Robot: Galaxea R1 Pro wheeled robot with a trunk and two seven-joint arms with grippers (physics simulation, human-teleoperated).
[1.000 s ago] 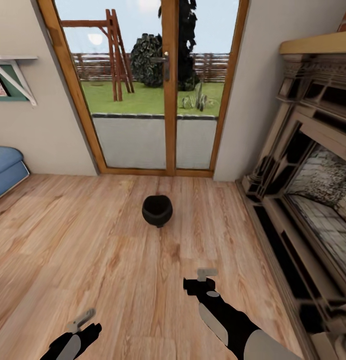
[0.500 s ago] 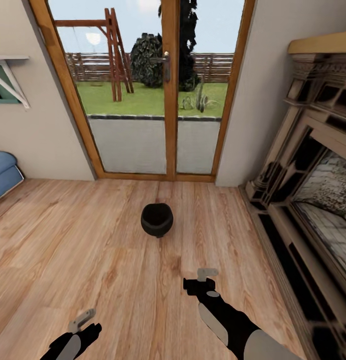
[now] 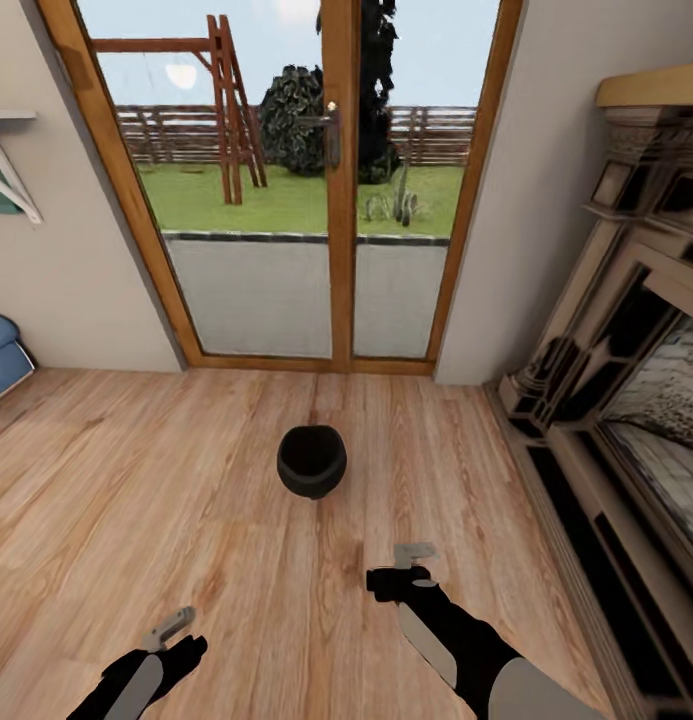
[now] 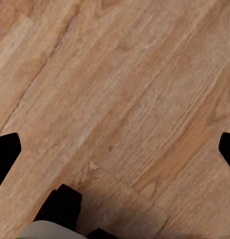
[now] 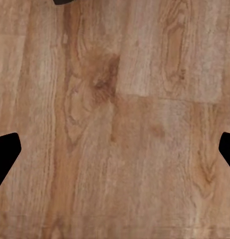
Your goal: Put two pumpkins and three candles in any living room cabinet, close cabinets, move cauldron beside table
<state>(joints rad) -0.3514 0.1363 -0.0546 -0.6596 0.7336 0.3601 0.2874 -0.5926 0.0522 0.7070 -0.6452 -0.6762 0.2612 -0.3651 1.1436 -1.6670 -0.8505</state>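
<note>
Your cauldron [image 3: 312,461] sits upright on the wooden floor [image 3: 136,500], mouth up, just short of the glass patio door [image 3: 286,180] and well apart from the stone fireplace [image 3: 626,400] off to its right. Your left tool [image 3: 170,627] hangs low over bare boards, nearer you than the cauldron; fingers spread wide in its wrist view. Your right tool [image 3: 414,556] hovers between you and the cauldron, touching nothing, fingers likewise wide apart. A blue cushion [image 3: 1,350] edges in far left of the cauldron.
</note>
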